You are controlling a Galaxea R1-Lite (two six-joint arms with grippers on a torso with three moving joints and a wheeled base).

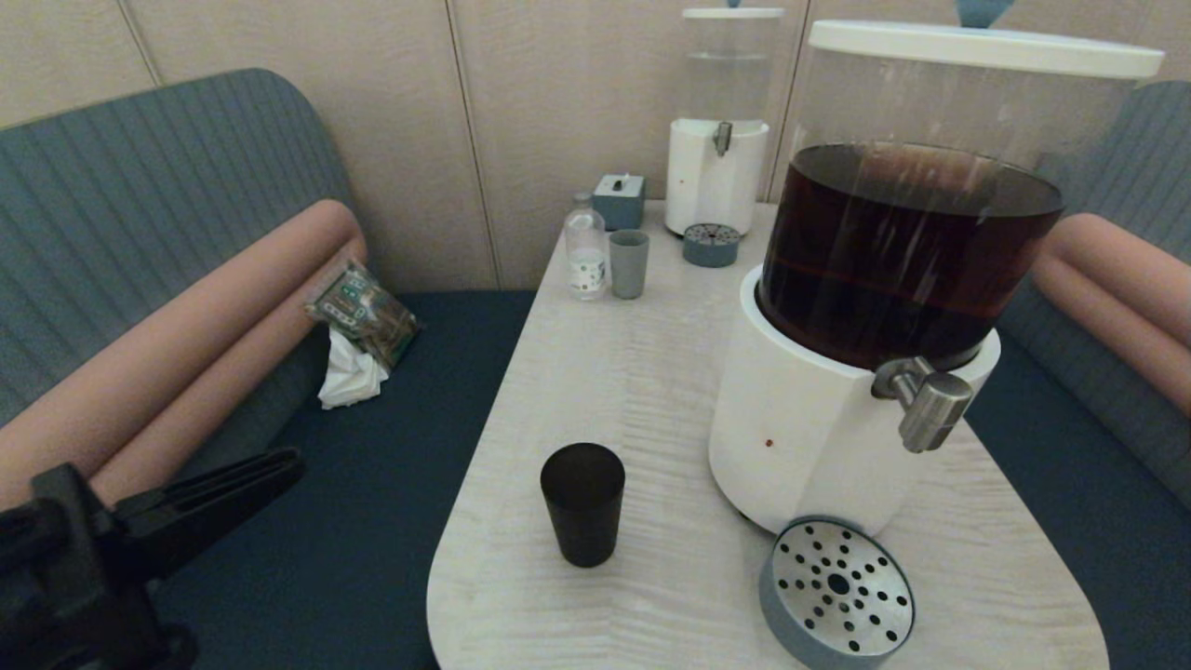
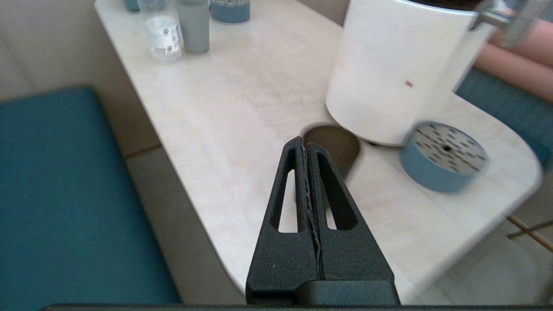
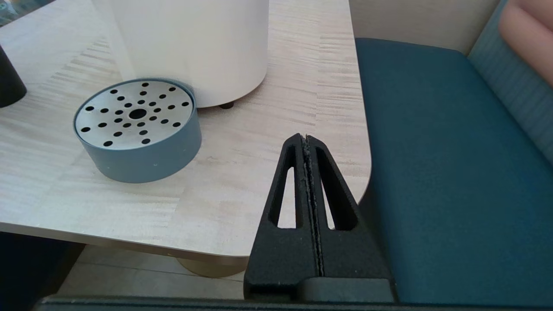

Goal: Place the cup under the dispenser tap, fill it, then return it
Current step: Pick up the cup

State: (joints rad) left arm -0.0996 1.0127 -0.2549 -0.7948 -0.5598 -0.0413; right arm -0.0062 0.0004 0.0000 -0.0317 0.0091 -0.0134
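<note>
The pale wood-grain worktop point(image 1: 651, 372) runs away from the robot between two blue benches. On its right side stands the big dispenser point(image 1: 837, 391), a white base under a clear tank of dark brown liquid, with its stubby steel tap point(image 1: 930, 405) sticking out toward the near right. Below and slightly left of the tap sits a round blue-grey drip tray point(image 1: 837, 591) with a perforated metal top, just beside the base. The black cup point(image 1: 582, 502) stands upright on the near left part of the worktop, apart from the dispenser base and well clear of the tap. At the far end are a slimmer clear dispenser point(image 1: 718, 140), a second drip tray point(image 1: 712, 244), a grey-green tumbler point(image 1: 629, 263) and a small bottle point(image 1: 585, 251).

The left claw point(image 1: 279, 462) hangs low off the worktop's left edge, angled toward the cup, its fingers point(image 2: 309, 155) pressed together. The right claw point(image 3: 306, 142) hovers by the near right corner, also pressed together, empty.
</note>
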